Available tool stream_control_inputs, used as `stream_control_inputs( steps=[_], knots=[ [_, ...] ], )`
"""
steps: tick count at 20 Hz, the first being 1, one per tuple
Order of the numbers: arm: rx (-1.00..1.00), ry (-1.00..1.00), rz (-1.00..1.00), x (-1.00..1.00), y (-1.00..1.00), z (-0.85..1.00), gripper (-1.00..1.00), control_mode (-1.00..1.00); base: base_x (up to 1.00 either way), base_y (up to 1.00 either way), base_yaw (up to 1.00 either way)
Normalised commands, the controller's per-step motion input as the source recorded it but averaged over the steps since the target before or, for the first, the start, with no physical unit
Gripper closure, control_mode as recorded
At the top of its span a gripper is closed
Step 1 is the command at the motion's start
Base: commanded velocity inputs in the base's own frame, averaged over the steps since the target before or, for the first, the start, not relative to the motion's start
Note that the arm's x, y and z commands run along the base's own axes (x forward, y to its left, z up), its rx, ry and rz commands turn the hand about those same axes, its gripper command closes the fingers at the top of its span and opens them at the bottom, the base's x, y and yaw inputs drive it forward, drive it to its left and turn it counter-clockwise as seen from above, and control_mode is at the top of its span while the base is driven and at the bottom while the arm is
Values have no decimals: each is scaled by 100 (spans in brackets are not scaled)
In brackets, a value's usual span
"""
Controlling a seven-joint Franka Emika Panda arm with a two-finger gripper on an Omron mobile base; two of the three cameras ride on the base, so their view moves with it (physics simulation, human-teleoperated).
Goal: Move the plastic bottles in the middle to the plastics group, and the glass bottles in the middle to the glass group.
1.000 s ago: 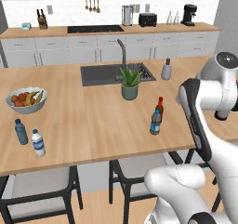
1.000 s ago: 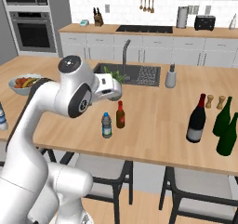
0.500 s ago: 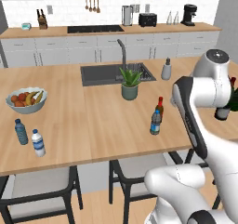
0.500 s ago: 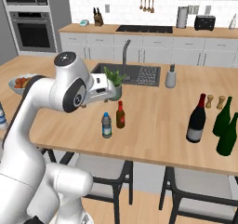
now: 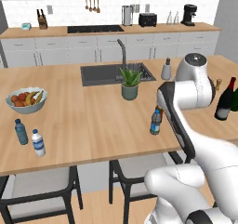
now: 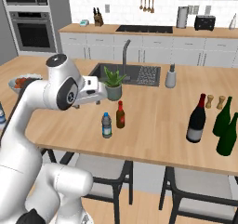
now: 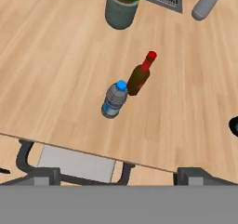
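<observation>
The small clear water bottle [image 7: 114, 99] with a dark blue label stands mid-counter, next to the small brown bottle [image 7: 141, 74] with a red top. Both also show in the right base view, water bottle [image 6: 106, 125] and brown bottle [image 6: 120, 115]. The tall near-black wine bottle [image 6: 196, 120] stands far right beside two dark green bottles [image 6: 223, 117]. Two small plastic bottles [image 5: 21, 131] [image 5: 38, 142] stand at the counter's left. My gripper [image 7: 122, 175] hangs open and empty above the two middle bottles, its white hand [image 6: 94, 91] left of the plant.
A potted plant [image 6: 113, 83] stands behind the middle bottles, before the sink [image 6: 124, 74]. A grey dispenser [image 6: 170, 76] sits right of the sink. Two wooden shakers [image 6: 214, 101] stand behind the green bottles. A fruit bowl [image 5: 25, 100] is at the left. Stools stand below the counter's front edge.
The arm's elbow has swung left and the hand has dropped a little toward the middle bottles. The jaws stayed open and the bottles have not moved.
</observation>
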Motion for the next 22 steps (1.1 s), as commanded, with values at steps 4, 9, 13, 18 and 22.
stream_control_inputs(
  steps=[4, 9, 13, 18, 22],
  knots=[
    [13, 0, -7, 64, 0, -23, -100, -100, 0, 0, 0],
    [10, 7, -5, 46, 0, -17, -100, -100, 0, 0, 0],
    [1, 18, 0, 17, 0, -18, -100, -100, 0, 0, 0],
    [0, 9, 0, 8, 0, -43, -100, -100, 0, 0, 0],
    [0, 0, 0, 14, 0, -57, -100, -100, 0, 0, 0]
  ],
)
